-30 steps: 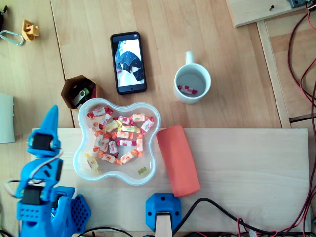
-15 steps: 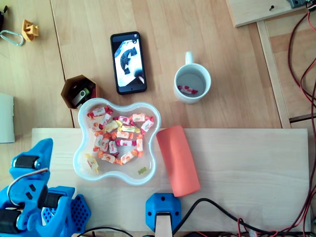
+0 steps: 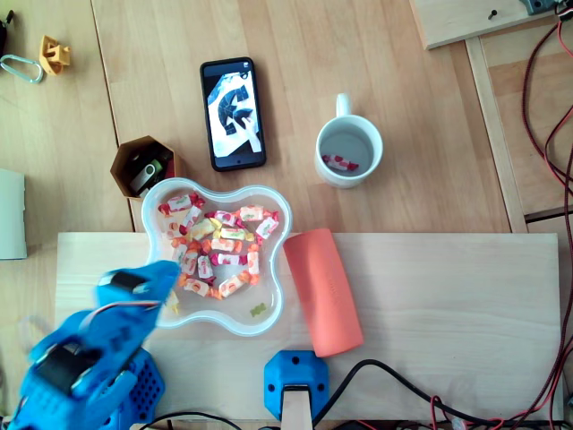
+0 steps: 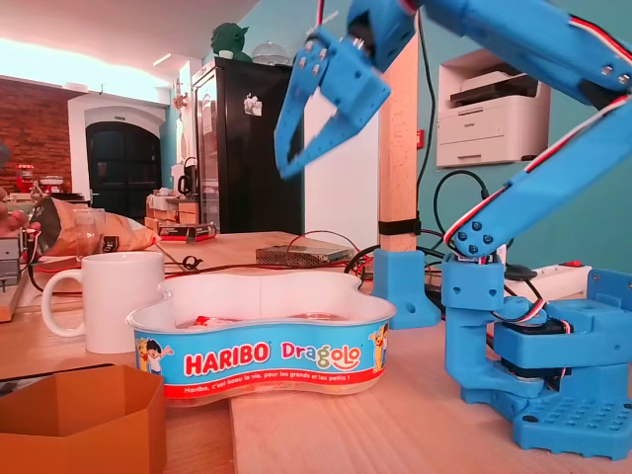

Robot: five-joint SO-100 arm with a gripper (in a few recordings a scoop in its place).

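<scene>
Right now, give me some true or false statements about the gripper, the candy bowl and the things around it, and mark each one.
1. The gripper hangs above the candy bowl, clear of it. True.
2. The mug is empty. False: a wrapped candy lies in it.
3. The phone lies face up, screen lit. True.
4. The orange roll lies inside the bowl. False: it lies beside it on the board.
</scene>
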